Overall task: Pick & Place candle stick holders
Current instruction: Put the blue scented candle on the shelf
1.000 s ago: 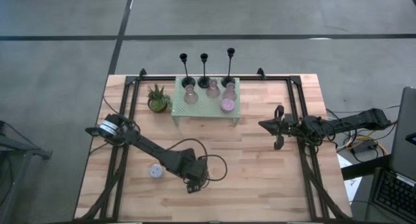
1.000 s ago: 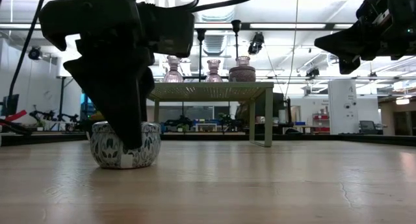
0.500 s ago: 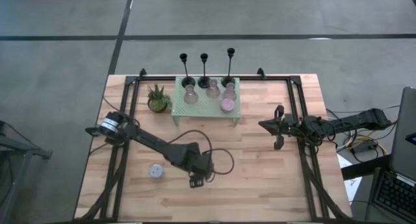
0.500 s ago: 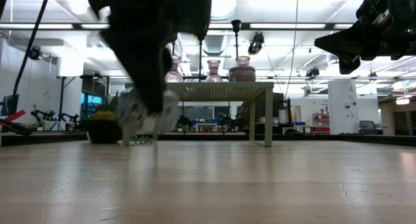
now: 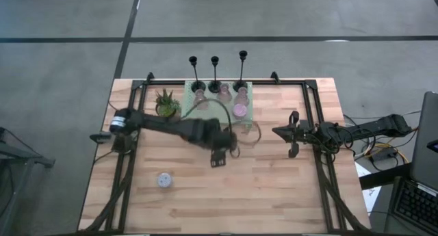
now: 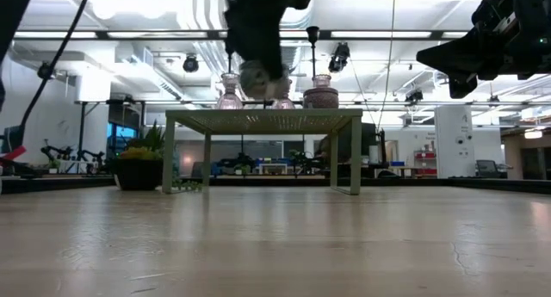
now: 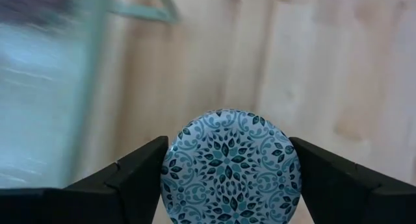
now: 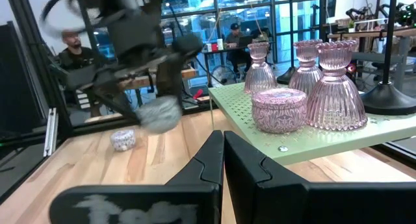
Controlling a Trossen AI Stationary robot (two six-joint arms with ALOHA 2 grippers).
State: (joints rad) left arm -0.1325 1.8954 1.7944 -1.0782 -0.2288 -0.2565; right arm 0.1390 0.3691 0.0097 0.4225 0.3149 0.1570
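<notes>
My left gripper holds a short round holder with a blue-and-white leaf pattern. It hangs above the table's middle, just in front of the mint-green shelf. Another small round holder stands on the table near the front left. Pink glass holders stand on the shelf, and three slim black candlesticks stand along its far side. My right gripper waits shut at the table's right side. My left gripper pinches the round holder between its two fingers, one on each opposite side of its wall. The fingers come slanting down from above. The holder is lifted clear of the table, about level with the shelf top, its patterned round face toward the wrist camera.
A small potted plant stands left of the shelf. Black frame rails run along the table's left and right sides. Bare wood lies in front of the shelf. People sit in the room beyond the table.
My left gripper has risen from the table's near side and swung toward the far edge and the shelf. It carries the patterned holder, which stood on the wood a second ago and now hangs clear at shelf height. The other small holder has stayed in place.
</notes>
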